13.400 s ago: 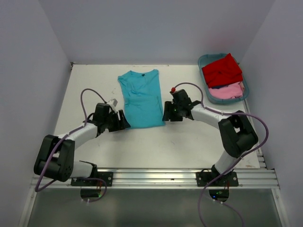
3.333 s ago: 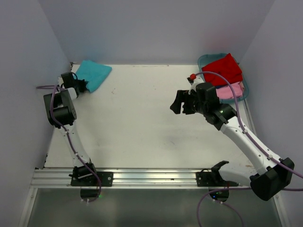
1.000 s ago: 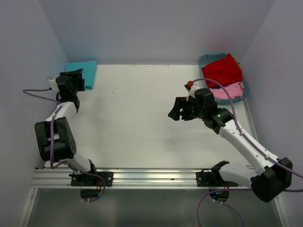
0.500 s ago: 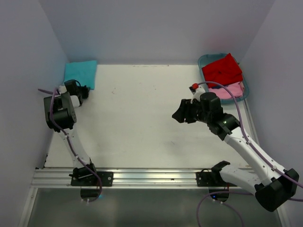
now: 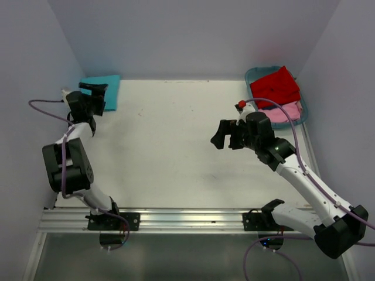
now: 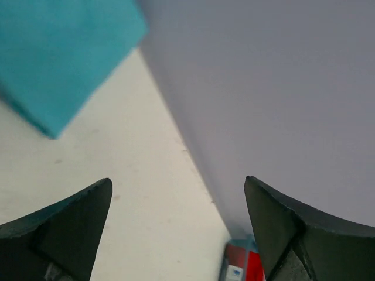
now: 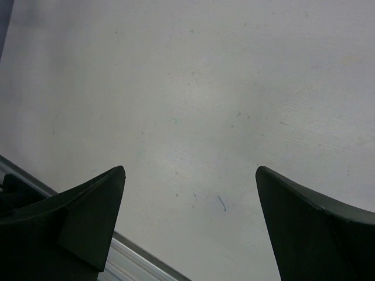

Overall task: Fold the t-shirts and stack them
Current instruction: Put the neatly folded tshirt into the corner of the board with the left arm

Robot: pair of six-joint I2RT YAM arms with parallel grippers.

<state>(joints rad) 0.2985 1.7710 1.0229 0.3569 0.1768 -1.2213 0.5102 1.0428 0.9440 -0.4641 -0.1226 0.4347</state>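
The turquoise t-shirt [image 5: 103, 88] lies folded in the table's far left corner; its edge also shows in the left wrist view [image 6: 58, 58]. My left gripper [image 5: 97, 93] is open and empty, raised well above the table. The red t-shirt [image 5: 274, 86] and the pale pink t-shirt [image 5: 285, 113] lie in the teal tub [image 5: 255, 74] at the far right. My right gripper [image 5: 225, 136] is open and empty, held over bare table left of the tub. In the right wrist view its fingers [image 7: 70, 222] frame bare table only.
Walls close in the table on the left, back and right. A metal rail [image 5: 187, 219] runs along the near edge, also showing in the right wrist view [image 7: 140, 266]. The tub shows far off in the left wrist view [image 6: 237, 263].
The folded turquoise shirt has stayed in the corner. My left gripper has lifted away from the shirt's edge. My right gripper has shifted slightly over the table, still open.
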